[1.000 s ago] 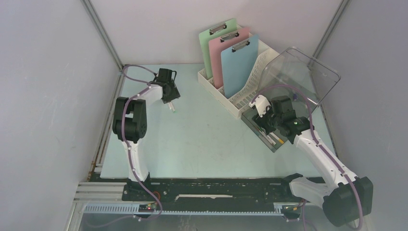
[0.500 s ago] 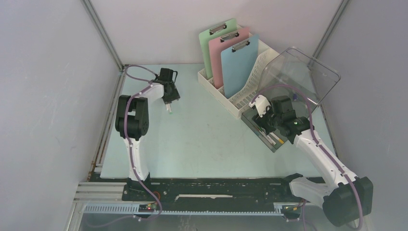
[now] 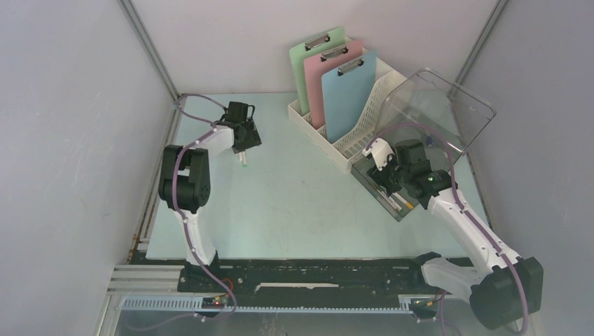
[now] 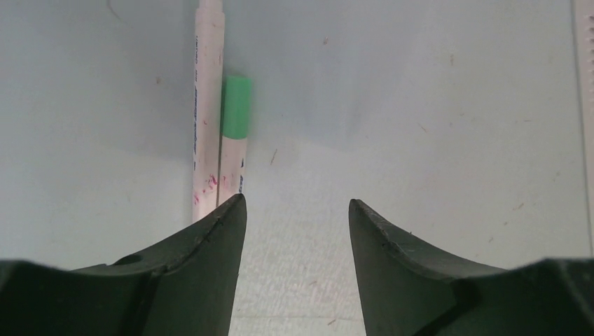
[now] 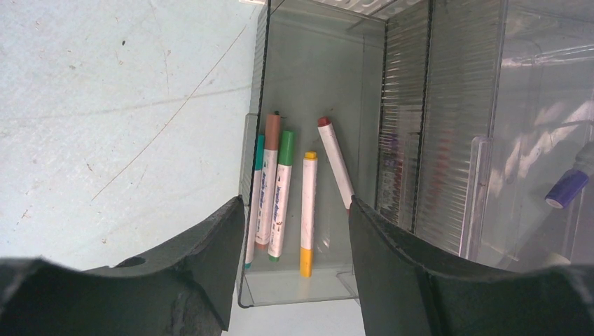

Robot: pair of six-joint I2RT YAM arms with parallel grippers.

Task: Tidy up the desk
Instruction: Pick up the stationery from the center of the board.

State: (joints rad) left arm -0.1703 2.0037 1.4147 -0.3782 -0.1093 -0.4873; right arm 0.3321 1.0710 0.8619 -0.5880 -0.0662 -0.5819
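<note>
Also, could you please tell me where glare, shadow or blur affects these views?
Top external: even light, faint sheen on the clear lid. Left wrist: green-capped marker sharp, far desk in soft shadow. Right wrist: reflections wash out the right wall of the clear box; markers inside read clearly.

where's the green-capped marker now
The green-capped marker lies far left on the pale mint desk, beside a white pen, just beyond the left gripper (left wrist view).

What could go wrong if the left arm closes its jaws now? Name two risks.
The green-capped marker and the white marker lie to one side of the open left jaws' gap, so closing would likely miss. They lie side by side, so shifting over could pinch both or roll one across the desk.
</note>
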